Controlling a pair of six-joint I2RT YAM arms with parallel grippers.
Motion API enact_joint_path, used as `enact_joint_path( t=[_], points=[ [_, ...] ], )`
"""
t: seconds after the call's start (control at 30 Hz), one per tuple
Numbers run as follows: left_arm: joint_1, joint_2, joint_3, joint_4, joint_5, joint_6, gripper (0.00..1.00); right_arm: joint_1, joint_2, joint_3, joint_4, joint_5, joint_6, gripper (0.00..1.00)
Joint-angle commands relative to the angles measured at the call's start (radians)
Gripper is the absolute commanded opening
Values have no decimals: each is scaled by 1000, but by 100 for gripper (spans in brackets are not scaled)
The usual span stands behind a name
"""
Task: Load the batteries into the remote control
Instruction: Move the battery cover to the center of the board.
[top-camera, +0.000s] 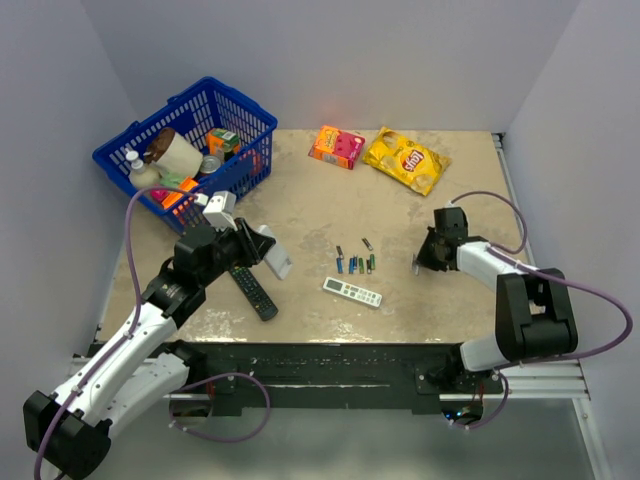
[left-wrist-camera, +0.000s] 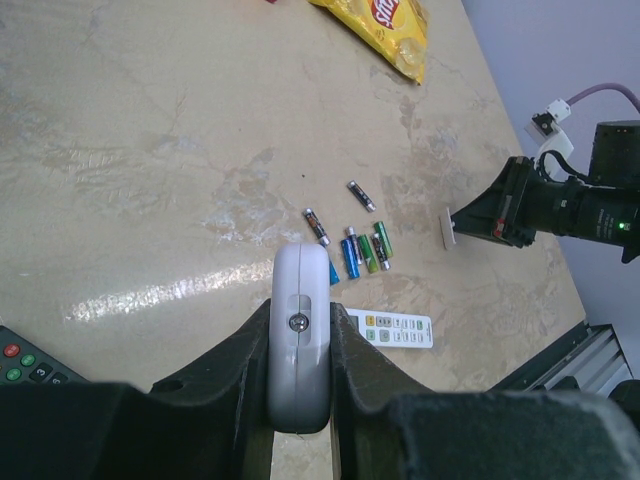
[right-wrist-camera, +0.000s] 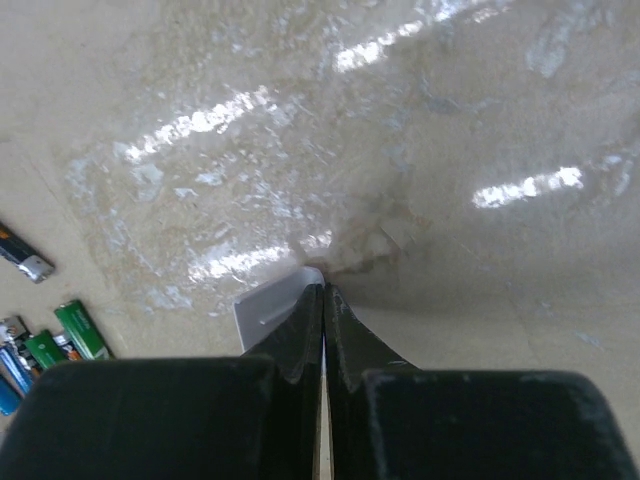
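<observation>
In the view from above, the left gripper (top-camera: 262, 248) is clamping the remote control (top-camera: 278, 258) and holding it over the left part of the table (top-camera: 320, 205), just right of the blue basket (top-camera: 250, 172). The batteries (top-camera: 355, 263) are lying in a loose cluster near the middle of the table, with a slim white remote (top-camera: 352, 292) just nearer than them and a long black remote (top-camera: 252, 290) to the left of it, below the held remote. On the right, the right gripper (top-camera: 424, 258) is pinching a small flat white piece (top-camera: 415, 265) low over the table. An orange box (top-camera: 337, 146) and a yellow chip bag (top-camera: 405, 158) are sitting at the far edge.

From the left wrist, the left gripper (left-wrist-camera: 300, 312) is gripping the remote control (left-wrist-camera: 298, 385) edge-on, both fingers pressing its sides. Beyond it the batteries (left-wrist-camera: 355, 245) are lying apart from the remote control, with the slim white remote (left-wrist-camera: 392, 328) to their near right. The right gripper (left-wrist-camera: 462, 222) is holding the small flat white piece (left-wrist-camera: 447, 226) upright, well right of the batteries.

From the right wrist, the right gripper (right-wrist-camera: 322, 298) is closing its fingers together on the small flat white piece (right-wrist-camera: 265, 312), whose corner is sticking out to the left. Some batteries (right-wrist-camera: 60, 335) are showing at the left edge.
</observation>
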Motion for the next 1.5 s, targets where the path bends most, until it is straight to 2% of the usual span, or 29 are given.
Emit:
enact_joint_path(
  t=[0.0, 0.13, 0.23, 0.5, 0.83, 1.0, 1.07, 1.1, 1.3, 1.47],
  points=[
    [6, -14, 49, 29, -3, -1, 0, 6, 82, -27, -28, -29, -10, 0],
    [4, -8, 50, 34, 0, -1, 0, 21, 142, 24, -57, -47, -29, 0],
    [4, -2, 50, 42, 8, -6, 0, 43, 179, 65, -64, -133, -41, 0],
    [6, 4, 53, 45, 13, -7, 0, 178, 250, 133, -104, -153, -43, 0],
    [4, 12, 56, 49, 17, -7, 0, 199, 243, 79, -94, -196, -36, 1],
    [4, 16, 61, 49, 22, -4, 0, 204, 207, 130, -143, -148, -59, 9],
    [6, 15, 61, 48, 20, -4, 0, 216, 141, 151, -164, -118, -59, 13],
    [6, 15, 61, 46, 20, -4, 0, 219, 112, 159, -170, -81, -59, 19],
    [4, 22, 63, 51, 19, -6, 0, 268, -49, 189, -201, 46, -66, 31],
    [6, 25, 63, 54, 22, -6, 0, 322, -109, 170, -192, 56, -96, 38]
  ],
)
